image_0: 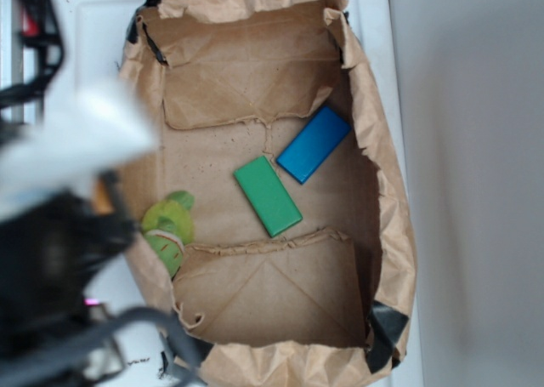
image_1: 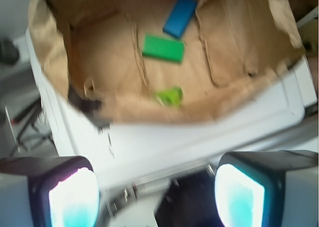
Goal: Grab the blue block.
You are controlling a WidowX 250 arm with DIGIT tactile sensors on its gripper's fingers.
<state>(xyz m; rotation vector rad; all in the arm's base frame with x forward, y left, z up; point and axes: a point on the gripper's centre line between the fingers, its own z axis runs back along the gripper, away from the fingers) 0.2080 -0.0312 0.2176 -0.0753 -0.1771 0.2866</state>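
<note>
The blue block lies flat on the brown paper floor of the box, at the right of the middle, tilted diagonally. In the wrist view the blue block shows far off near the top edge. My gripper is open, its two pads wide apart with nothing between them. It hangs outside the box, over the white surface, well short of the block. In the exterior view my arm is a dark blur at the left, outside the box.
A green slab lies just beside the blue block, down and to the left. A green and yellow toy rests against the left wall. The crumpled paper lining stands up round the box as walls.
</note>
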